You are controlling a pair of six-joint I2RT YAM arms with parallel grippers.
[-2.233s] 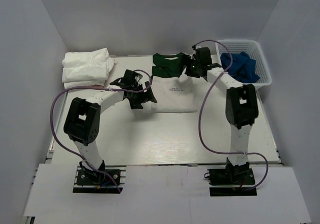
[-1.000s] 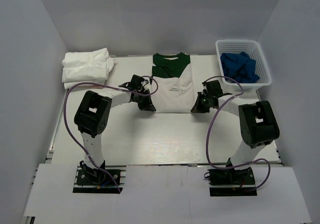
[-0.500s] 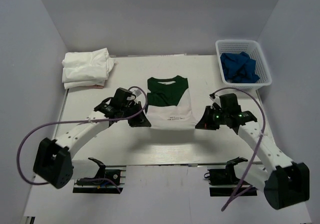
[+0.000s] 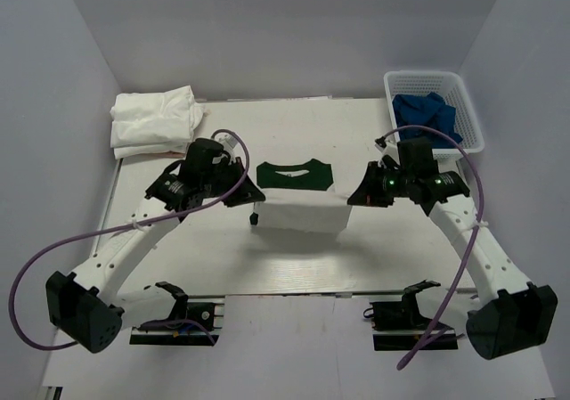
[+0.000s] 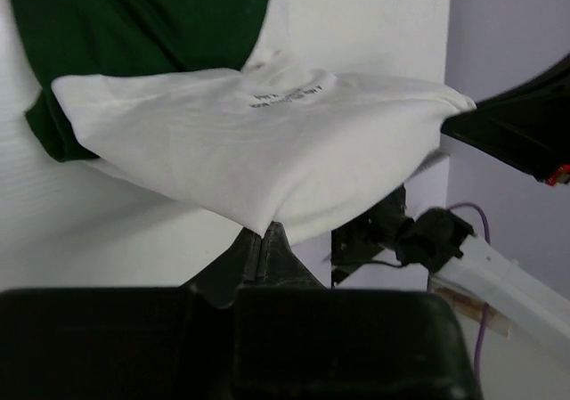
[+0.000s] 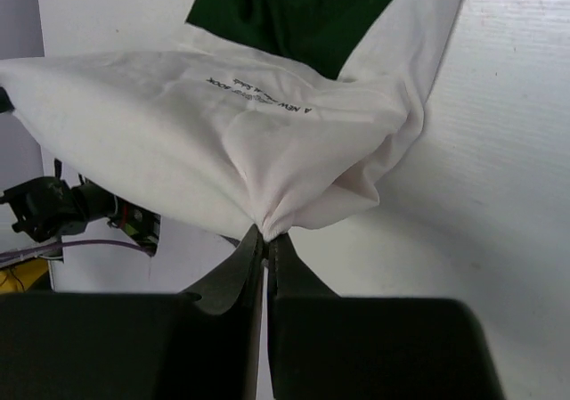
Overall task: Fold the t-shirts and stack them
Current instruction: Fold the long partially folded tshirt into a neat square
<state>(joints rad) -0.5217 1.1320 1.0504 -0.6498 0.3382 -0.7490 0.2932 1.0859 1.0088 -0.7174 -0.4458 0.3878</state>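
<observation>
Small dark print [image 6: 263,94] on the white t-shirt [image 6: 160,151] is showing upside down in right wrist view: "A NEW … BOOK", mid words too blurry; left wrist view is showing 2 illegible lines

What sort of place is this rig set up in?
Probably a lab test booth, not a home or laundry: plain white walls box in a white table, with a stack of folded white t-shirts and a white plastic basket of blue cloth set out as props.
</observation>
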